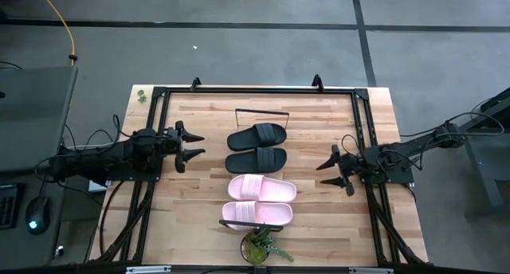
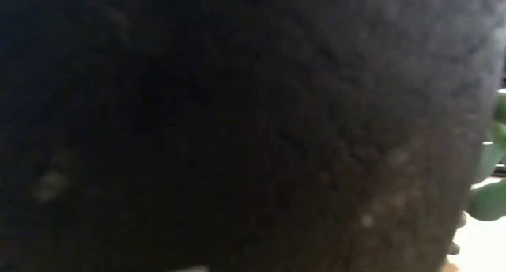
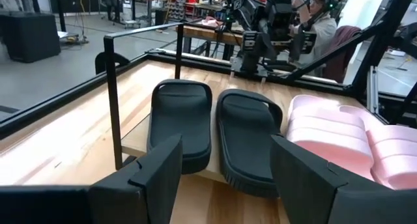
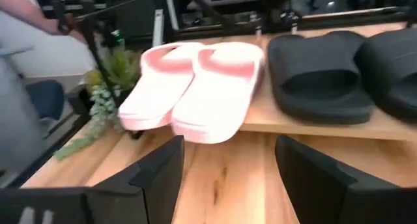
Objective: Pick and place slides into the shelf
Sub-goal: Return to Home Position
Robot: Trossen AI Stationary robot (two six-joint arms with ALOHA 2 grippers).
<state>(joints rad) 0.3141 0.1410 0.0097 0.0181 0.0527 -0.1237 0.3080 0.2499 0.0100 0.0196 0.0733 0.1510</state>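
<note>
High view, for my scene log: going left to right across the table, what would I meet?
Left pincer, open → the four slides, black and pink pairs in one column → right pincer, open.

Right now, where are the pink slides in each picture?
High view: the pink slides lie just below the middle, between the black slides and the plant.
Low view: not in it; something dark fills the picture.
Left wrist view: partly in view, beside the black slides.
Right wrist view: between the plant and the black slides, here.
Shared landmark: the black slides, always right beside them.
</note>
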